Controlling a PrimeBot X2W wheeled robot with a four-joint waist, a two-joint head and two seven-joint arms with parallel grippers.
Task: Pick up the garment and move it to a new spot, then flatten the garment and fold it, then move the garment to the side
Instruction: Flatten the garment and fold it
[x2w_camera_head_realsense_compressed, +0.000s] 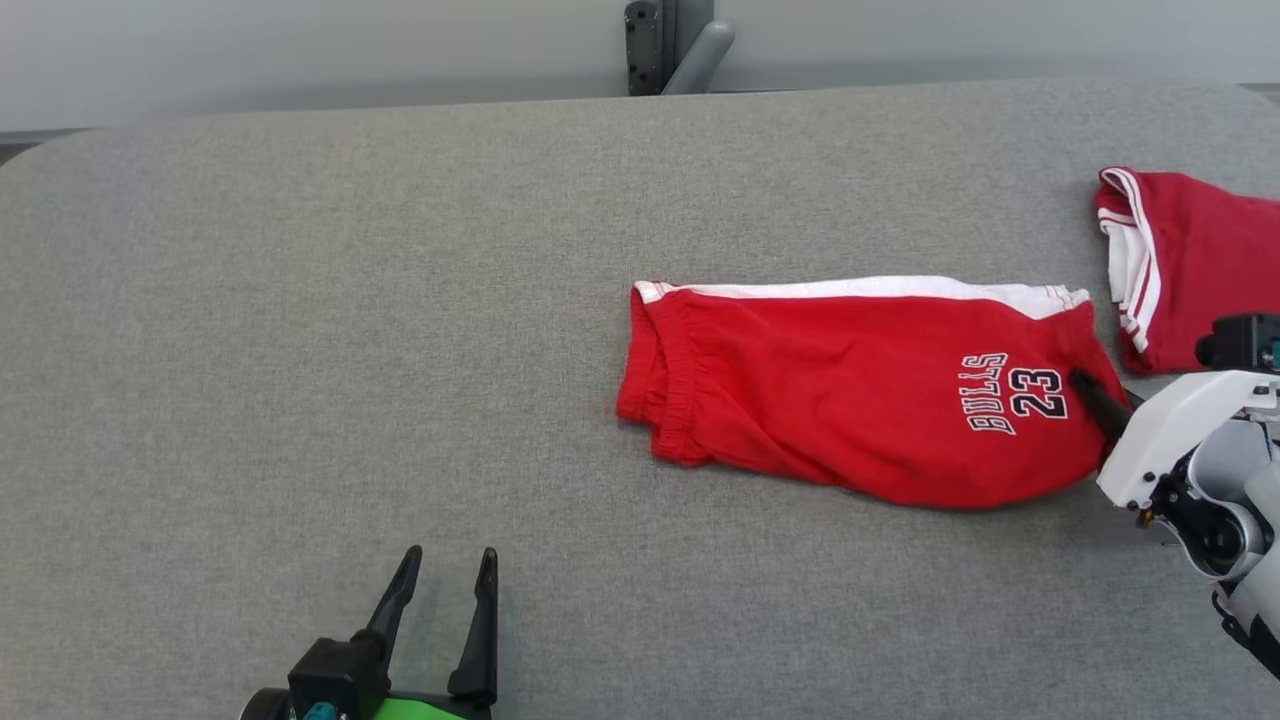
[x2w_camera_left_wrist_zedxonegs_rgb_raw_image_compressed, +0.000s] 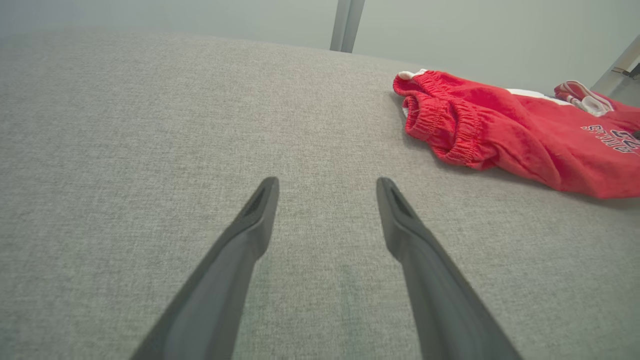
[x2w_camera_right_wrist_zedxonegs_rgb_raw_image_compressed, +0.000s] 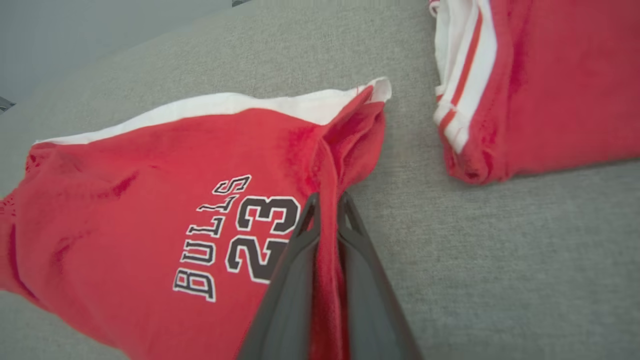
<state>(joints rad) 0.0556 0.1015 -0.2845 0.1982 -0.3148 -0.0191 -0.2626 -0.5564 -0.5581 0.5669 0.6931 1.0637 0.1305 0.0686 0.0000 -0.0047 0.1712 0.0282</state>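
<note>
The garment (x2w_camera_head_realsense_compressed: 850, 390) is a pair of red shorts with a white side stripe and "BULLS 23" print, folded lengthwise on the grey table (x2w_camera_head_realsense_compressed: 300, 350), waistband to the left. My right gripper (x2w_camera_head_realsense_compressed: 1090, 392) is shut on a pinched ridge of cloth at its right leg hem. The right wrist view has the red fabric of the garment (x2w_camera_right_wrist_zedxonegs_rgb_raw_image_compressed: 150, 200) clamped between the dark fingers (x2w_camera_right_wrist_zedxonegs_rgb_raw_image_compressed: 300, 250) of my right gripper (x2w_camera_right_wrist_zedxonegs_rgb_raw_image_compressed: 327, 200). Down at the lower left my left gripper (x2w_camera_head_realsense_compressed: 450, 570) stands open above bare table. In the left wrist view my left gripper (x2w_camera_left_wrist_zedxonegs_rgb_raw_image_compressed: 327, 187) holds nothing, with the garment (x2w_camera_left_wrist_zedxonegs_rgb_raw_image_compressed: 500, 135) to its right.
A second red garment (x2w_camera_head_realsense_compressed: 1190, 260) with white stripes lies folded at the table's right edge, close beyond the shorts' hem, and also appears as a second red garment (x2w_camera_right_wrist_zedxonegs_rgb_raw_image_compressed: 540, 85) in the right wrist view. A grey post (x2w_camera_head_realsense_compressed: 670, 45) stands behind the table's far edge.
</note>
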